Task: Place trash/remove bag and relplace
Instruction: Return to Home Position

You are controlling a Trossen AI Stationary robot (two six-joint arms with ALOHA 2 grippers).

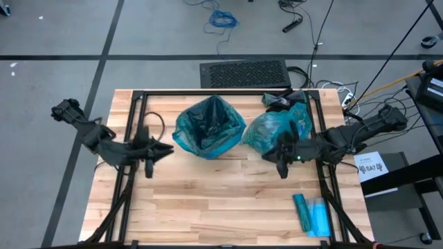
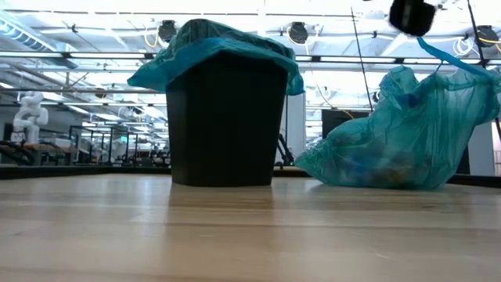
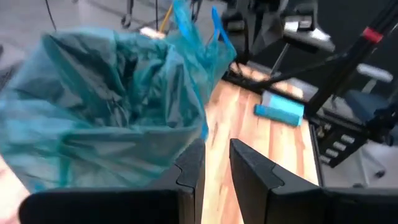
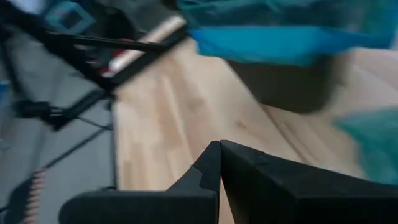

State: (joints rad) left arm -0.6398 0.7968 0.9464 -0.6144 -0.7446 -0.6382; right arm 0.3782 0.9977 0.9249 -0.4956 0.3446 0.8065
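The bin (image 1: 208, 128) wears its new liner, and the trash (image 2: 374, 167) sits in the full bag (image 1: 271, 131) beside it on the desk (image 1: 221, 200). My left hand (image 1: 165, 150) is barely parted and empty; my right hand (image 1: 282, 168) is closed and empty. I judge that homing both arms is what remains.

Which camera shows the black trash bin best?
The low view: the bin stands side-on, its black wall bare below the teal liner. The high view sees only the liner's mouth from above; the left wrist view, just liner; the right wrist view, part of the wall and rim.
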